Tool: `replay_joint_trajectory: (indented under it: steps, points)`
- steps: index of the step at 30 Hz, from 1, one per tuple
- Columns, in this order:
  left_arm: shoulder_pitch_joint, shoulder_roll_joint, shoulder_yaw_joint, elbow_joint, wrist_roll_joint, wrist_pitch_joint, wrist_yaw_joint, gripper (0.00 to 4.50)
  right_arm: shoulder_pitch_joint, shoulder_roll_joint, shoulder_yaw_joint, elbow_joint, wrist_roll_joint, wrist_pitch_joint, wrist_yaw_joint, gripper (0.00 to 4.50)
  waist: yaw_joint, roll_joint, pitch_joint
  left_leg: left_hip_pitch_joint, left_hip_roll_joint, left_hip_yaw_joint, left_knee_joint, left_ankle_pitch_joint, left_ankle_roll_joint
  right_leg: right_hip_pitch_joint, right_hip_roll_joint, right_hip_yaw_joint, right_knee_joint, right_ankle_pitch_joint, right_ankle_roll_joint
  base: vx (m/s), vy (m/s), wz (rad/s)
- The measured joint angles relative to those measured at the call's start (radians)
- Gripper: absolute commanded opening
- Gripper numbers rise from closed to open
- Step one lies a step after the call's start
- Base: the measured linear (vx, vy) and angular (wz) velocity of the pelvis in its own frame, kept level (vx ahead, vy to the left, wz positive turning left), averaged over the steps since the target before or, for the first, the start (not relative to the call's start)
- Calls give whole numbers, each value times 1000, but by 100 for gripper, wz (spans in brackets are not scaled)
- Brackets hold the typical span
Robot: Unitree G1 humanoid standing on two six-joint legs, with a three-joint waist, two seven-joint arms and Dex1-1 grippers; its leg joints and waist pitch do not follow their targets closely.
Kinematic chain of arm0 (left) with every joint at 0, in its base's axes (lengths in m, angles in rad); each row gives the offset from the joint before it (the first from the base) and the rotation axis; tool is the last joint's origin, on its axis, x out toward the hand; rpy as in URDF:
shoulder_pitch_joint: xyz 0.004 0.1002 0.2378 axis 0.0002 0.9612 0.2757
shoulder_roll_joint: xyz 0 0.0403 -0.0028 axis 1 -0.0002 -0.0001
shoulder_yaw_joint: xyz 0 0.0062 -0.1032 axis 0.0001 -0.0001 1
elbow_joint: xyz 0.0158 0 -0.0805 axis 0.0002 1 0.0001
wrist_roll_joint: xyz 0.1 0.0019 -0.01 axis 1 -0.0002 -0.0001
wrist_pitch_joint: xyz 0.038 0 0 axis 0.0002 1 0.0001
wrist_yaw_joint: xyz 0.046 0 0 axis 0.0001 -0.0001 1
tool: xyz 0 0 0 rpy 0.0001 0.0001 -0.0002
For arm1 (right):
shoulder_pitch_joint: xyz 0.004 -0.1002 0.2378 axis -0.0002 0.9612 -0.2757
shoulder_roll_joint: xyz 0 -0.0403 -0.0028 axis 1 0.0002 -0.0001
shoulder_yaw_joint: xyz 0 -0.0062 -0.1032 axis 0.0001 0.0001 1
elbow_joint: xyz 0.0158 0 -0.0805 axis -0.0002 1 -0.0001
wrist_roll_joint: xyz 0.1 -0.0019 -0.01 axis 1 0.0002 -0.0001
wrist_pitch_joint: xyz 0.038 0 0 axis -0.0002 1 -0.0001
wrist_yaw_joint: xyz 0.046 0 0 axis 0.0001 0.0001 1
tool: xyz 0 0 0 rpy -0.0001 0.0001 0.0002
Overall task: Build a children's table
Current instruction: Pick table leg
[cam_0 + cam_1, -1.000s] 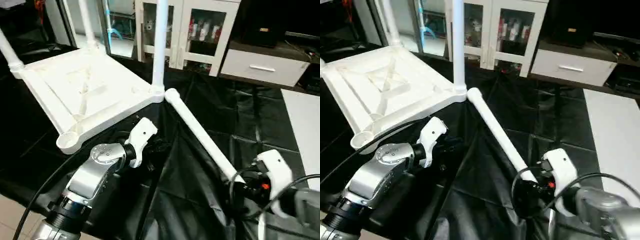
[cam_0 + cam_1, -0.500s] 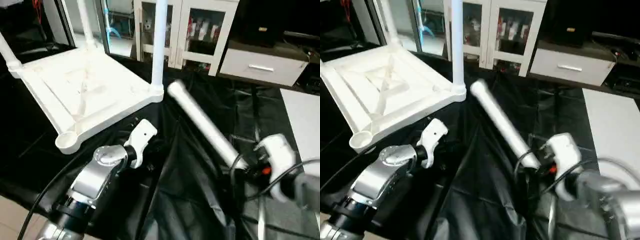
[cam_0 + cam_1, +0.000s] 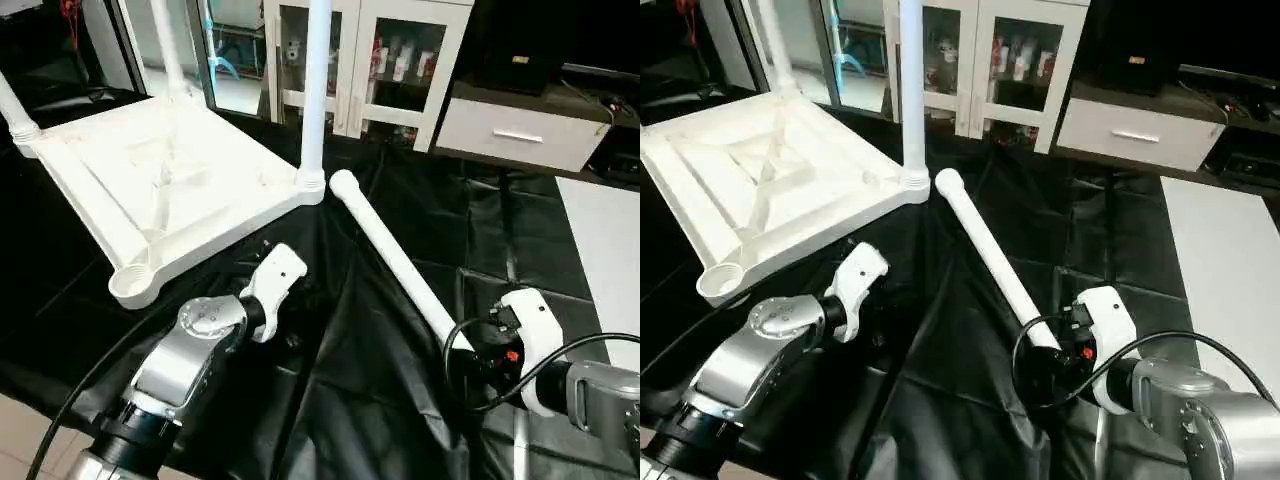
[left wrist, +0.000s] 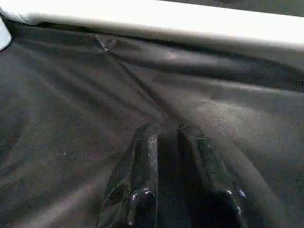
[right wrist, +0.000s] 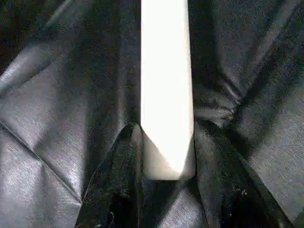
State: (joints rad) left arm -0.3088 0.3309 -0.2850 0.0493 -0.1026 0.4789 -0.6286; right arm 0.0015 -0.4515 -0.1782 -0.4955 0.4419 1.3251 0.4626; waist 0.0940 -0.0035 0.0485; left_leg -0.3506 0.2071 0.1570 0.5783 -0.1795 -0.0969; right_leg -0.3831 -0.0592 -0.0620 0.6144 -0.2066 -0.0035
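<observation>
We hold the last leg, three are in

Our right gripper (image 5: 166, 156) is clamped on the narrow end of the loose leg (image 3: 395, 258); our left gripper (image 4: 168, 137) has its jaws a little apart, holding nothing, over the crinkly black sheet (image 3: 440, 210). The leg is a long, smooth white tube, fat end near the top (image 3: 160, 190). The top lies upside down, ribbed hard plastic. Three legs (image 3: 315, 90) stand up; the near round socket (image 3: 130, 285) looks empty, we think.
</observation>
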Motion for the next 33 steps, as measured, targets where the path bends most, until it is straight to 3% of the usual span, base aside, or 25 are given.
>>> replay_joint_trajectory:
  steps: [8, 12, 15, 21, 26, 33]
  points:
    - [3, -28, 15, -15, -14, -50, 0, 92, -28, 0, -2, -44, 13, -154, 16, 190, 0, -8, -1, 0, 0, 1, -1, 0, 0, 0, 0, 0, 0, 0, 0, 0, 0, 0]
    - [6, -29, 17, -27, -21, -49, 2, 92, -35, 1, 12, -38, -2, -161, 15, 190, 1, -12, -2, 0, 0, 1, -1, 0, 0, 0, 0, 1, 0, 0, 0, 0, 0, 0]
    - [12, -31, 26, -29, -22, -42, 6, 92, -50, 6, 15, -19, -3, -162, 15, 190, 1, -22, -2, 0, 0, 1, -1, 0, 0, 0, 0, 0, 0, 0, 0, 0, 0, 0]
    - [39, -25, 46, -50, -23, -25, 12, 92, -51, -6, 35, -3, 6, -176, 32, 236, 5, -38, 1, 1, 0, 1, -1, 0, 0, 0, 0, 0, 0, 0, 0, 0, 0, 0]
    - [61, -17, 53, -74, -23, -23, 24, 92, -56, 7, 31, 5, 18, -202, 34, 286, 9, -42, 0, 1, 0, 1, 0, 0, 0, 0, 0, 0, 0, 0, 0, 0, 0, 0]
    - [65, -25, 48, -76, -21, -16, 25, 92, -244, 16, -3, 319, -118, -369, -109, 292, 7, -41, 0, 1, 0, 4, 1, 0, 0, 0, 0, 0, 1, 3, -2, 0, 0, 0]
